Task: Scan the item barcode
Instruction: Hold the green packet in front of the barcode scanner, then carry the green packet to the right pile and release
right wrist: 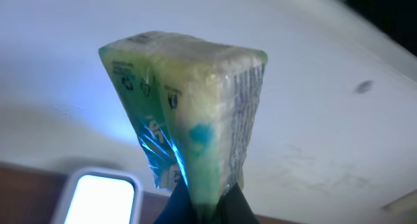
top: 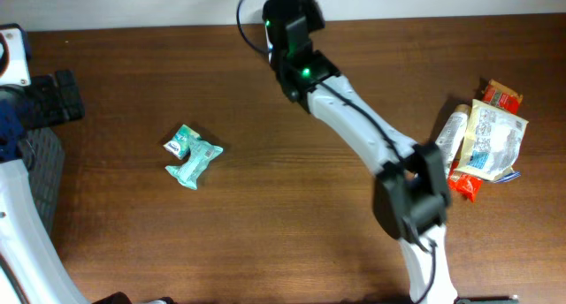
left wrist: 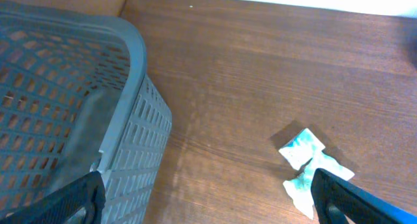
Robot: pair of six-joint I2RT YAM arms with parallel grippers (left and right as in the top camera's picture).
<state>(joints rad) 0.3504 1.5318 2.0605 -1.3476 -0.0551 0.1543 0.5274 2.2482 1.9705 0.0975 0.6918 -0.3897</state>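
Green-and-white plastic-wrapped packet (right wrist: 189, 113) is up in the air at the far edge of the surface, pinched by its bottom seam in the right fingers (right wrist: 203, 208); those are clamped tight on the wrapper, no gap showing. Packet stands upright above them, side panel with fine print turned to the wrist camera; I can't make out a barcode on the faces I see.

Below-left in the right wrist view sits a white rounded device with a lit pale window (right wrist: 98, 195); I take it for the scanner, and the bluish glow on the white backdrop (right wrist: 313, 68) fits that. My read: packet is gripped by the seam so its flat faces are free to present to that window; scan looks under way, not confirmed.

Left fingers (left wrist: 75, 201) are spread fully wide, holding nothing; they hang over the brown wooden surface (left wrist: 260, 74) beside the grey slotted plastic basket (left wrist: 137, 61), with a teal-and-white crumpled sachet (left wrist: 309, 165) lying loose nearby; probably the next pick.

Containers: only the basket; the part of its inside I can see is bare, the rest is out of frame. Heap of cream, red and orange snack packets (top: 482, 145) lies on the right of the surface, not in anything; well apart from the sachet.
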